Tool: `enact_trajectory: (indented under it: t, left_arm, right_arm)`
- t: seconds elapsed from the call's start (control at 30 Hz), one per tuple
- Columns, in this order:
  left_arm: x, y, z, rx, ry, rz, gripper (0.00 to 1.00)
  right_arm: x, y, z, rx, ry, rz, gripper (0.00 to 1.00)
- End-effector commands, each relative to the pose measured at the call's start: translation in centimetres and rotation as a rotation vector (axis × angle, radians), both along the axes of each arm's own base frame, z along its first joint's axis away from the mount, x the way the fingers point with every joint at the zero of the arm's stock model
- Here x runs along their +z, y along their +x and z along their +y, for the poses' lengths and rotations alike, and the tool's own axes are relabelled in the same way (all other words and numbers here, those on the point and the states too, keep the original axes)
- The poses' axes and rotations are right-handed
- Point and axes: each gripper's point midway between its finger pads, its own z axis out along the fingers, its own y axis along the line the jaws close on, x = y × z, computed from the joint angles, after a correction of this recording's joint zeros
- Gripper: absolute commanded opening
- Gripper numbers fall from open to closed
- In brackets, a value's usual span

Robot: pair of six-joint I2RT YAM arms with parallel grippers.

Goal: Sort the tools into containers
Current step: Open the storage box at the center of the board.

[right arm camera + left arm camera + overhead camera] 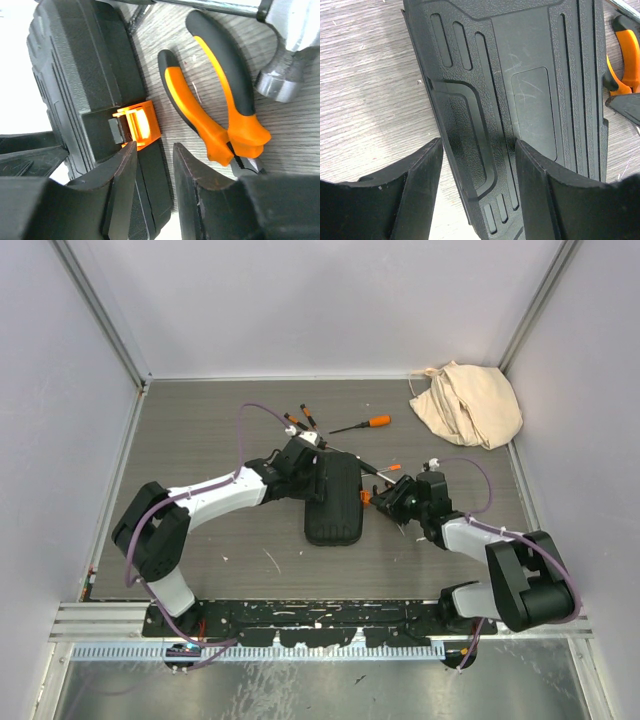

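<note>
The black ribbed tool case [333, 502] lies closed in the middle of the table, its orange latch [139, 124] facing right. My left gripper [479, 167] hangs open over the case [520, 75]. One finger is above the lid and the other is past the case's left edge. My right gripper [154, 156] is open with a narrow gap. Its fingertips are at the latch, just right of the case, and table shows beside the outer finger. Orange-and-black pliers [215, 115] and a hammer head [282, 70] lie right of the case [75, 75].
An orange-handled screwdriver [366, 424] and several small screwdrivers [298, 422] lie behind the case. A beige cloth bag [467, 403] sits in the back right corner. Walls enclose the table on three sides. The pliers' handle [625, 60] shows in the left wrist view.
</note>
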Motion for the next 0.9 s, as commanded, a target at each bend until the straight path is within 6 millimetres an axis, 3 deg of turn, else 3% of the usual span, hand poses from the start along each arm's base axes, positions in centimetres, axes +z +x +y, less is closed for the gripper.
enact_trajectory:
  t: [0.0, 0.37, 0.87]
  left_arm:
    - [-5.2, -2.8, 5.3, 0.011, 0.252, 0.133, 0.58]
    - [-5.0, -2.7, 4.8, 0.004, 0.244, 0.14, 0.57]
    - [-4.8, -2.4, 4.5, -0.006, 0.246, 0.143, 0.56]
  right_arm:
    - [1.1, 0.9, 0.8, 0.019, 0.07, -0.046, 0.4]
    - [0.9, 1.7, 0.7, 0.034, 0.124, -0.054, 0.31]
    - [0.3, 1.8, 1.6, 0.075, 0.188, -0.042, 0.29]
